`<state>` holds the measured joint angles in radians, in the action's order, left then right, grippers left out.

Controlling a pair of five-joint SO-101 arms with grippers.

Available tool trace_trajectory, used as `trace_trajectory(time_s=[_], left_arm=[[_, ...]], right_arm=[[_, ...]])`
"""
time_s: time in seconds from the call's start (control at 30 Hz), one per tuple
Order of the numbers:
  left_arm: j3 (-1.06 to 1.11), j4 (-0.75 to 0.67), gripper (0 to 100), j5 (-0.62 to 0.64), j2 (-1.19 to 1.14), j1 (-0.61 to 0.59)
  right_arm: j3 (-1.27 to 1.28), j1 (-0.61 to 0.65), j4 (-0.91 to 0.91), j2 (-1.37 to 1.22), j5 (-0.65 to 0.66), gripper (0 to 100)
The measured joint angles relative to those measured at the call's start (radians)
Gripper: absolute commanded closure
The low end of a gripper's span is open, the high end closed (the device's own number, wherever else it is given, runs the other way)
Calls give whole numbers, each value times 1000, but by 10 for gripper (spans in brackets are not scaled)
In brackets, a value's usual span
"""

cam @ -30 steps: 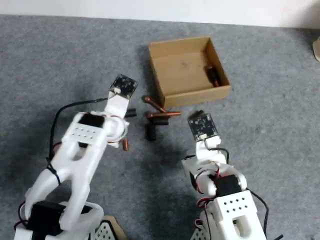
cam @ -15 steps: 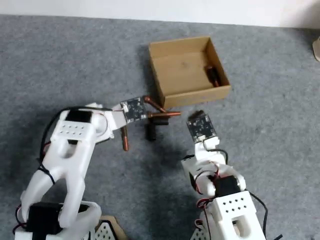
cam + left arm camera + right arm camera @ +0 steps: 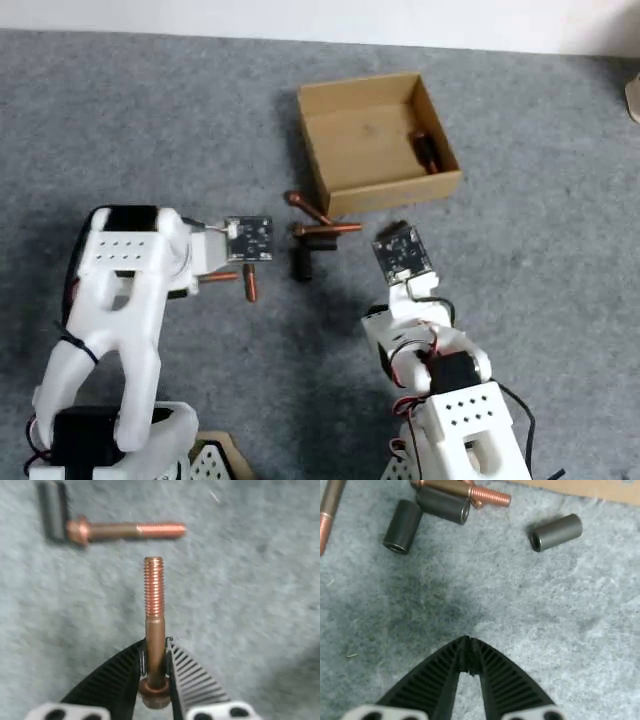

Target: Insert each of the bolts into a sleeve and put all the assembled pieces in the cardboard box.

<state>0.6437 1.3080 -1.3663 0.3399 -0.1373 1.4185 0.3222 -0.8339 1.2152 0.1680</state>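
My left gripper is shut on a copper bolt, gripping it just above the head. In the high view that bolt lies level, its thread pointing at a loose bolt on the carpet. This loose bolt lies crosswise just past the held bolt's tip, with a black sleeve at its head. My right gripper is shut on nothing, low over the carpet in front of the cardboard box. Beyond it lie a grey sleeve, a black sleeve and a bolt against a sleeve.
One assembled piece lies inside the box by its right wall. Another bolt rests against the box's front left corner, beside a bolt and two black sleeves. Open grey carpet lies to the far left and right.
The left arm drew back from the box toward me; its held bolt now shows beside the loose bolt. The right arm has not moved.
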Motion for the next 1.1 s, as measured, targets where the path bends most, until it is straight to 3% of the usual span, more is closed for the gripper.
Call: trace_trajectory(time_s=[0.47,0.73,1.1], left_arm=[[193,-222,983,0,0,-68],[193,-344,782,0,2,-66],[193,-442,779,48,0,-32]], right_arm=[[0,0,2,0,5,988],[0,0,2,0,5,988],[0,0,2,0,5,988]])
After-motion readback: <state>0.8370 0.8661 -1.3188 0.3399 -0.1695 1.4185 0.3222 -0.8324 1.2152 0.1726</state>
